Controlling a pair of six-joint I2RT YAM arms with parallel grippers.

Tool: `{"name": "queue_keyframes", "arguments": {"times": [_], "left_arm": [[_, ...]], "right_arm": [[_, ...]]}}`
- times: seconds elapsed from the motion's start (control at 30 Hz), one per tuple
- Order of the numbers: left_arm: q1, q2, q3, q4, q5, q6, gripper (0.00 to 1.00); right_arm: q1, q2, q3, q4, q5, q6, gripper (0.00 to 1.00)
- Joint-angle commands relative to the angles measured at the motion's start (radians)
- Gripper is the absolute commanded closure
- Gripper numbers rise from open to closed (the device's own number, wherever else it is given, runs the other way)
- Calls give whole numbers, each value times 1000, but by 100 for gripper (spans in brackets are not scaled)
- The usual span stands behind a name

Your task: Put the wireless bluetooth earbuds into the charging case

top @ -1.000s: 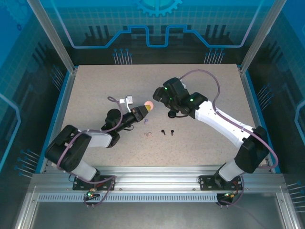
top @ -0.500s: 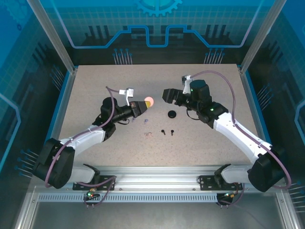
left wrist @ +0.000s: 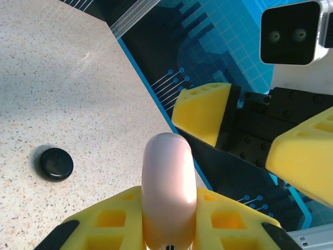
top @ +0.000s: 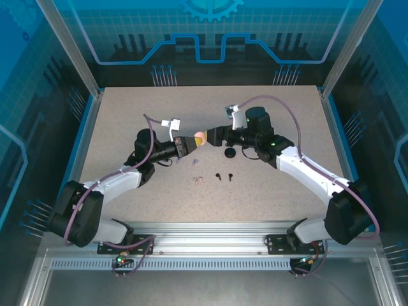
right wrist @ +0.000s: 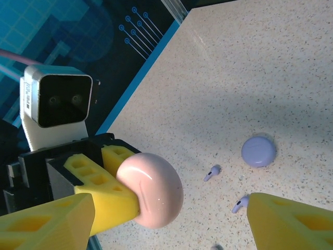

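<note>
My left gripper (top: 195,140) (left wrist: 169,200) is shut on a round pale pink charging case (top: 200,138) (left wrist: 169,187) (right wrist: 151,190), held edge-on above the table. Facing it, my right gripper (top: 211,136) (right wrist: 166,229) is open, and its yellow fingers (left wrist: 203,112) stand on either side of the case just short of it. A black charging case (top: 230,153) (left wrist: 54,164) and a lavender case (right wrist: 258,151) lie shut on the table. Of the wireless bluetooth earbuds, two lavender ones (right wrist: 212,172) lie near the lavender case, two black ones (top: 222,175) and a pink pair (top: 197,180) lie nearer the front.
The speckled table (top: 127,115) has a blue raised border and metal frame posts (top: 70,44) at its back corners. Both arms meet over the table's middle, above the loose earbuds. Bare table lies to the back, the left and the right.
My right arm has turned its gripper until its open fingers face the pink case, and its jaws have narrowed slightly. The left gripper has kept hold of the case and shifted a little.
</note>
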Motion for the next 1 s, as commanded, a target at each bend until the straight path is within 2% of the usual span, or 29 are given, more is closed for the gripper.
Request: {"name": "queue_keyframes", "arguments": {"times": [0.0, 0.4, 0.7, 0.97], "left_arm": [[9, 13, 34, 58, 37, -25, 100], [9, 24, 44, 80, 51, -47, 100], [9, 15, 46, 113, 67, -74, 100], [10, -10, 35, 93, 71, -63, 100]], "right_arm": [[15, 21, -10, 38, -31, -17, 23], [31, 80, -17, 42, -10, -20, 30], [-7, 82, -47, 51, 31, 11, 37], [-60, 36, -62, 32, 49, 42, 38]]}}
